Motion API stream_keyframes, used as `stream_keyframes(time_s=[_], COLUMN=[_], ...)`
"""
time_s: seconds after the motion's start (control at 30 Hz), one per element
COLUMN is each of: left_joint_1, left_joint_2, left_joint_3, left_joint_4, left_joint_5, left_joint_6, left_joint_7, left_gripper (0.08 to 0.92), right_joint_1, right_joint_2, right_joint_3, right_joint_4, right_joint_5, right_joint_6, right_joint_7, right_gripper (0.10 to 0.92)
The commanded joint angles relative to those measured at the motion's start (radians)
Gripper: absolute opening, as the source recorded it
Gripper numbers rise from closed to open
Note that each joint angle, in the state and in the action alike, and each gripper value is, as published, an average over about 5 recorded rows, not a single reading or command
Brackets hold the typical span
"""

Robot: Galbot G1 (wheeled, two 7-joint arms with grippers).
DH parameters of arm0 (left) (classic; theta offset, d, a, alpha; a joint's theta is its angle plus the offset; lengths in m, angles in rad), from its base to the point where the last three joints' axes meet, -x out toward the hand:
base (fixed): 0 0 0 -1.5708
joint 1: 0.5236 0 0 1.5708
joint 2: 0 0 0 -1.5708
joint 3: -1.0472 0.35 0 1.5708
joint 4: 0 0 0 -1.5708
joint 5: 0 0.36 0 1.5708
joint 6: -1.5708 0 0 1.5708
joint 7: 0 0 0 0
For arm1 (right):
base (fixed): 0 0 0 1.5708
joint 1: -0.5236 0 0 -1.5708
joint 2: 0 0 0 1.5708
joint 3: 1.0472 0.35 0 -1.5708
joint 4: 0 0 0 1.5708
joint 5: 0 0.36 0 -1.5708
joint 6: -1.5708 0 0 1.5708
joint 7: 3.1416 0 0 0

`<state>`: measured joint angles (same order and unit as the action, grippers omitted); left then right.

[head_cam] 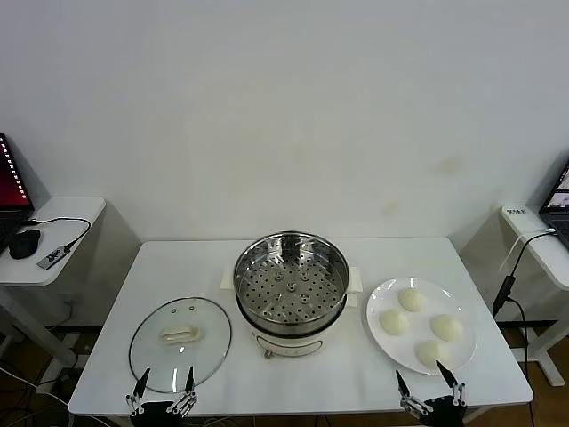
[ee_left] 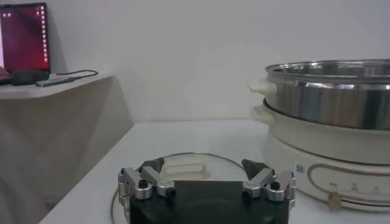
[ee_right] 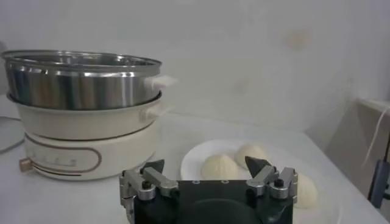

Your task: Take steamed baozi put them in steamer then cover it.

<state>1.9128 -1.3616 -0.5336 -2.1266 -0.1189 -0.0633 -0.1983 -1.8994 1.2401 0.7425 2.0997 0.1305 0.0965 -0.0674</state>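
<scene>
Several off-white steamed baozi [head_cam: 394, 321] lie on a white plate [head_cam: 380, 301] at the table's right; the right wrist view shows them too [ee_right: 220, 166]. The steel steamer [head_cam: 291, 281] stands mid-table with its perforated tray bare, and it also shows in both wrist views [ee_left: 329, 91] [ee_right: 79, 79]. The glass cover [head_cam: 180, 342] with a cream handle lies flat to its left. My left gripper [head_cam: 164, 383] is open at the front edge, just short of the cover [ee_left: 183, 167]. My right gripper [head_cam: 428, 382] is open at the front edge by the plate, holding nothing.
Side desks flank the table: the left one [head_cam: 53, 233] carries a mouse [head_cam: 24, 242] and a laptop, the right one [head_cam: 542, 240] has cables hanging off it. A white wall stands behind.
</scene>
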Motion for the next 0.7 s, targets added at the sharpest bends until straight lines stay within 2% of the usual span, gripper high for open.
stream_keyframes(time_s=[0.03, 0.23, 0.47, 0.7], left_joint_1=[0.008, -0.015, -0.033, -0.047], left_joint_2=[0.006, 0.016, 0.022, 0.016], left_joint_3=[-0.007, -0.014, -0.019, -0.016], left_joint_4=[-0.012, -0.032, -0.08, -0.095], left_joint_5=[-0.003, 0.01, 0.076, 0.129], left_joint_6=[0.031, 0.064, 0.135, 0.153], left_joint_7=[0.002, 0.014, 0.014, 0.025], left_gripper=[0.823, 0.823, 0.823, 0.823], right_joint_1=[0.025, 0.13, 0.32, 0.509], right_joint_2=[-0.01, -0.123, -0.314, -0.531], right_joint_3=[0.028, 0.105, 0.146, 0.076], right_joint_4=[0.008, -0.031, -0.163, -0.284], right_joint_5=[-0.069, -0.291, -0.572, -0.601], right_joint_6=[-0.004, -0.031, -0.053, -0.049], right_joint_7=[0.025, 0.003, -0.183, -0.451], right_gripper=[0.823, 0.823, 0.823, 0.823])
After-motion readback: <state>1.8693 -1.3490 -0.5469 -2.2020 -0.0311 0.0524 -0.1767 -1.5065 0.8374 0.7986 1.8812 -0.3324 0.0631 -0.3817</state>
